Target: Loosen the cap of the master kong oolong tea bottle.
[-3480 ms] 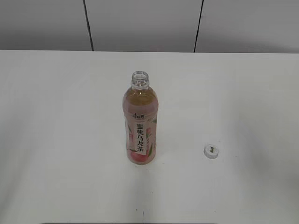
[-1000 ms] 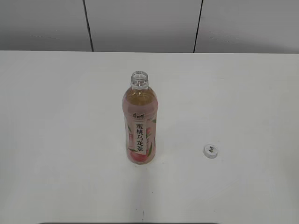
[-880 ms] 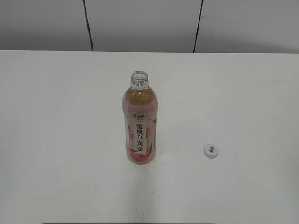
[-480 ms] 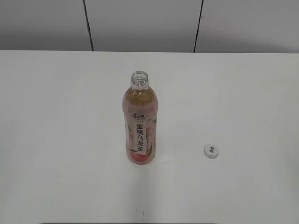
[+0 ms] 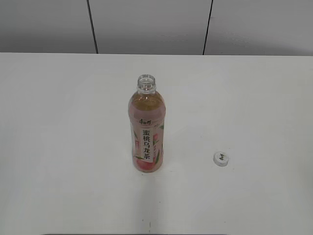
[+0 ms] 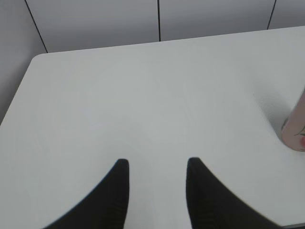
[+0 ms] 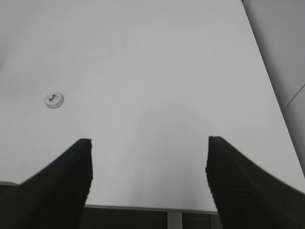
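The master kong oolong tea bottle point(image 5: 146, 132) stands upright mid-table, its neck open with no cap on it. A sliver of its base shows at the right edge of the left wrist view point(image 6: 296, 133). The white cap point(image 5: 221, 159) lies on the table to the bottle's right, logo up; it also shows in the right wrist view point(image 7: 54, 100). My left gripper point(image 6: 157, 164) is open and empty over bare table, left of the bottle. My right gripper point(image 7: 148, 143) is wide open and empty at the table's near edge, the cap far to its left. Neither gripper shows in the exterior view.
The white table point(image 5: 58, 122) ends at a grey panelled wall point(image 5: 146, 24) behind. The table's rounded far-left corner point(image 6: 38, 57) shows in the left wrist view. Its near edge point(image 7: 143, 207) and right edge point(image 7: 267, 81) show in the right wrist view.
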Action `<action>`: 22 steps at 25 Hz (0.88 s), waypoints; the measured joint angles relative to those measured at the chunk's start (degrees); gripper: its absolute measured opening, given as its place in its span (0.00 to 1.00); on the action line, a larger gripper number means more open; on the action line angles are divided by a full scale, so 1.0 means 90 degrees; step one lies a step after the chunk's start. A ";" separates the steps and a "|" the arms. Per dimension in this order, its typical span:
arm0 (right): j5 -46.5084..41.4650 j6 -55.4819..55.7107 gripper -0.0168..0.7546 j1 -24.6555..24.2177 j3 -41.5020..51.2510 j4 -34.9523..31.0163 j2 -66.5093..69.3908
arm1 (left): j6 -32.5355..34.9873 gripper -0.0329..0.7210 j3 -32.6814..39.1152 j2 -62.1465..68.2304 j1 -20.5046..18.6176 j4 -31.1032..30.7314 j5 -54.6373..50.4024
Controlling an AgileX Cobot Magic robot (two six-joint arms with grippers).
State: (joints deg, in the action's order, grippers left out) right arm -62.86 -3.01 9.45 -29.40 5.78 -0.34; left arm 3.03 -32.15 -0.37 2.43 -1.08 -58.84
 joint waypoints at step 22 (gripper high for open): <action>0.0000 0.0008 0.75 0.0000 0.0000 0.0000 0.0000 | 0.0000 0.37 0.0000 0.0000 0.0000 0.0000 0.0000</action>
State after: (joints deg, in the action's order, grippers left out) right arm -62.86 -2.94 9.45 -29.40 5.78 -0.34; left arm 3.03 -32.15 -0.37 2.43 -1.08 -58.84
